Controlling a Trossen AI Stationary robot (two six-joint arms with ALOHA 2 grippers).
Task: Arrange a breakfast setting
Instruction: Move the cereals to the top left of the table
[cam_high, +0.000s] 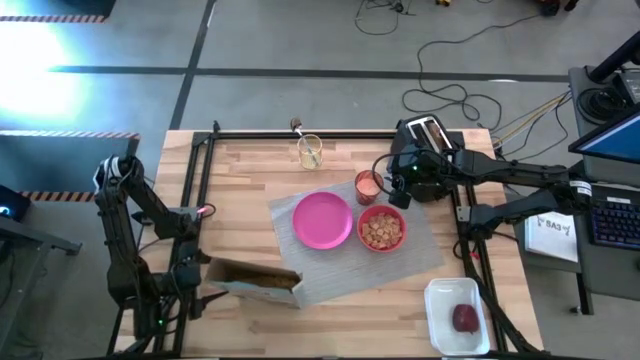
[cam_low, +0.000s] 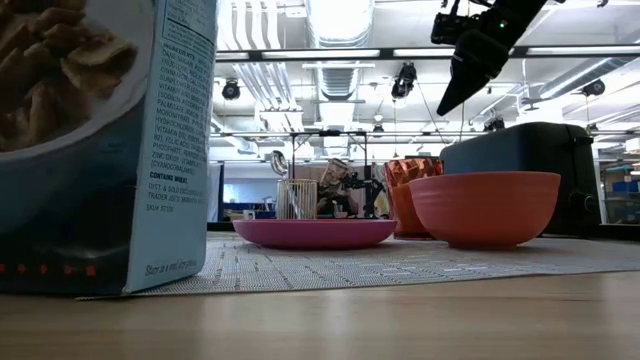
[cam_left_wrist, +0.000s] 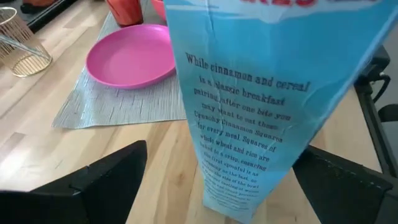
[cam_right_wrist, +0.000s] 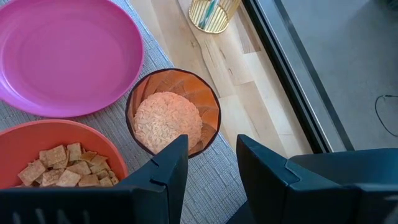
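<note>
The left end effector (cam_left_wrist: 211, 186) is sitting at the near-left corner of the wooden worktop (cam_high: 240, 170) with its fingers spread wide on either side of the blue cereal box (cam_left_wrist: 273, 93), released rather than gripping; in the low view the box is standing upright with its edge just on the grey woven placemat (cam_high: 425, 245). The right end effector (cam_right_wrist: 211, 165) is hovering above the small orange-tinted cup (cam_right_wrist: 173, 112), fingers partly parted and holding nothing. The cup is lying directly below and slightly ahead of that end effector, so the right arm is far the nearer one, and a short descent would be bringing its fingers over the cup's rim. The cup is standing on the placemat just beside the red-orange bowl (cam_high: 381, 229), which is holding cereal squares, with the round pink plate (cam_high: 322, 220) next to both. A black toaster (cam_high: 428, 135) is sitting behind the right arm, a wire holder (cam_high: 310, 151) is standing at the far edge, and a white tray (cam_high: 440, 300) with a small dark-red fruit (cam_high: 465, 318) is lying near the right front corner.
</note>
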